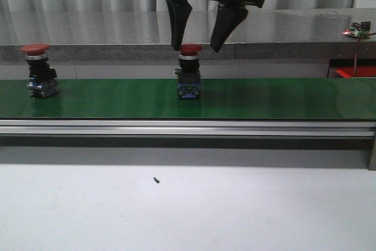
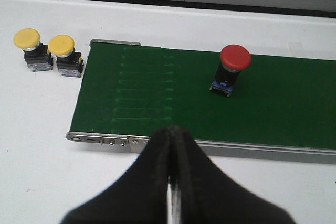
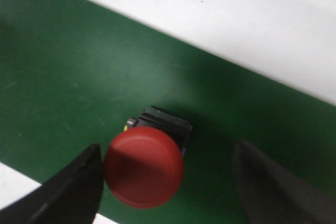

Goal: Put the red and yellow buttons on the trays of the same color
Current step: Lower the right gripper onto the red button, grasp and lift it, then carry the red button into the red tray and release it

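Observation:
A red button (image 1: pixel 190 72) stands upright in the middle of the green conveyor belt (image 1: pixel 282 98). My right gripper (image 1: pixel 195 47) hangs open just above it, one finger on each side of the red cap. In the right wrist view the red cap (image 3: pixel 143 166) lies between the open fingers, close to one finger (image 3: pixel 73 187) and well apart from the other. A second red button (image 1: pixel 40 70) stands at the belt's left. My left gripper (image 2: pixel 172 129) is shut and empty over the belt's near edge. Two yellow buttons (image 2: pixel 27 48) (image 2: pixel 64 54) stand on the white table beyond the belt's end.
The belt has an aluminium rail (image 1: pixel 188 127) along its front. A red object (image 1: pixel 355 73), perhaps a tray, shows at the far right. A red button (image 2: pixel 232 67) stands on the belt (image 2: pixel 157 93) in the left wrist view. No yellow tray is in view.

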Robot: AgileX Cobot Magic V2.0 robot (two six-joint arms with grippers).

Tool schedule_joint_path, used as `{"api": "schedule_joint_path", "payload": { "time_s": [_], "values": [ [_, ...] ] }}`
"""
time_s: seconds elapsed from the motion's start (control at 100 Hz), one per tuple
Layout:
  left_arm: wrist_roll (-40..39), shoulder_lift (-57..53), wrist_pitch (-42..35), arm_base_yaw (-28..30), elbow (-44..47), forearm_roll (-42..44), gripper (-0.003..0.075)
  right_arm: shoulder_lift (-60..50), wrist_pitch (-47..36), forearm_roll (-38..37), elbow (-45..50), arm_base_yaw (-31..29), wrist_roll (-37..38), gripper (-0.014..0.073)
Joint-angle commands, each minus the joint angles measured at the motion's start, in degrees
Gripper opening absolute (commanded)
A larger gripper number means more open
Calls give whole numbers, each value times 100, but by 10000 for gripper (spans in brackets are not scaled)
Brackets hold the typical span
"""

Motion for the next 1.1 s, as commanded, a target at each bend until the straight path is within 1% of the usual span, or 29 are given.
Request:
{"api": "schedule_joint_path", "payload": {
  "time_s": [0.0,0.04,0.15,0.22,0.29,0.44,0.49,0.53,0.67,0.81,0.95,1.09],
  "values": [
    [-6,-82,-299,-14,-142,-176,-20,-284,-109,-156,-189,-39,3,613],
    [-6,-82,-299,-14,-142,-176,-20,-236,-125,-156,-189,-39,3,626],
    [-6,-82,-299,-14,-142,-176,-20,-115,-183,-156,-189,-39,8,624],
    [-6,-82,-299,-14,-142,-176,-20,-52,-134,-156,-189,-39,71,597],
    [-6,-82,-299,-14,-142,-176,-20,-16,-36,-149,-189,-39,105,524],
    [-6,-82,-299,-14,-142,-176,-20,-18,139,-149,-189,-39,116,297],
    [-6,-82,-299,-14,-142,-176,-20,-38,183,-149,-189,-39,116,248],
    [-6,-82,-299,-14,-142,-176,-20,-63,209,-154,-189,-39,116,227],
    [-6,-82,-299,-14,-142,-176,-20,-236,338,-237,-189,-50,116,223],
    [-6,-82,-299,-14,-142,-176,-20,-590,511,-471,-189,-218,116,223],
    [-6,-82,-299,-14,-142,-176,-20,-1015,511,-493,-189,-684,116,223],
    [-6,-82,-299,-14,-142,-176,-20,-1291,511,-493,-189,-1410,0,223]
  ]
}}
